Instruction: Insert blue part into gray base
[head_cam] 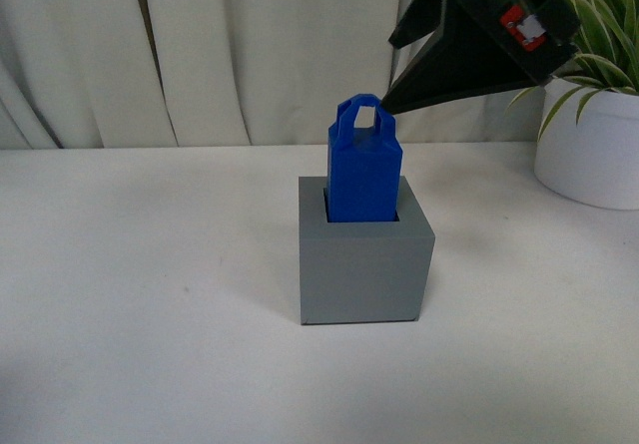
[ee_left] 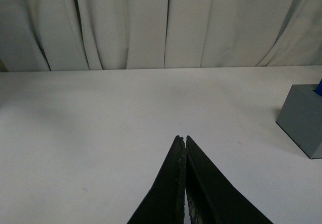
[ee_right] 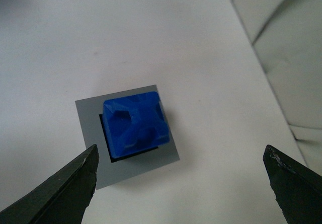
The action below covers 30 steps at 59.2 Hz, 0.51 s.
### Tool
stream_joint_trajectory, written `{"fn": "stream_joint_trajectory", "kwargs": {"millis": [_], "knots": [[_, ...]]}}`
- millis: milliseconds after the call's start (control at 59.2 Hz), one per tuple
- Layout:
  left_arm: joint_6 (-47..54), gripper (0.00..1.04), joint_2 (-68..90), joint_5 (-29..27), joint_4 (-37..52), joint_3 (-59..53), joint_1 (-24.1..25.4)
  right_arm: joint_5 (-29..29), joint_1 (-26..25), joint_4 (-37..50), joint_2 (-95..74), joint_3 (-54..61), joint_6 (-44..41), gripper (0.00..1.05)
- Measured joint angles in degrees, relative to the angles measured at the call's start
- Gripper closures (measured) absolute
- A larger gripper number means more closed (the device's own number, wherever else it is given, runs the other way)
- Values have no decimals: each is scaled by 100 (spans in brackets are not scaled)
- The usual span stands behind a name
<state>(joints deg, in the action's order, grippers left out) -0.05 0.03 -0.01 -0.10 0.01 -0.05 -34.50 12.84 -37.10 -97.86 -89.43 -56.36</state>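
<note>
The blue part (head_cam: 364, 165) stands upright with its lower end in the recess of the gray base (head_cam: 366, 269), its loop handle on top. From above, in the right wrist view, the blue part (ee_right: 135, 124) sits in the gray base (ee_right: 88, 116), slightly off-centre in the recess. My right gripper (head_cam: 387, 75) is open and empty, above and to the right of the blue part, and its fingers (ee_right: 75, 183) stand wide apart, clear of both. My left gripper (ee_left: 182, 138) is shut and empty, low over the table, well away from the gray base (ee_left: 302, 118).
A white pot (head_cam: 589, 145) with a green plant stands at the back right of the white table (head_cam: 150, 294). A pale curtain (head_cam: 200, 55) hangs behind the table.
</note>
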Motion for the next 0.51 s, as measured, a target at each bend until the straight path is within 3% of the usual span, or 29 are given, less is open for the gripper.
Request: {"fn": "stream_joint_trajectory", "kwargs": {"millis": [203,355,507], "knots": [[-2,101,0,0,0,0,0,-444,-708,2948,1823,3110,1956,9],[-2,101,0,0,0,0,0,17,-1047,4811,2721,4730,3451,9],[0,101,0,0,0,0,0,153,-1137,5307,3001,5302,4319,9]]}}
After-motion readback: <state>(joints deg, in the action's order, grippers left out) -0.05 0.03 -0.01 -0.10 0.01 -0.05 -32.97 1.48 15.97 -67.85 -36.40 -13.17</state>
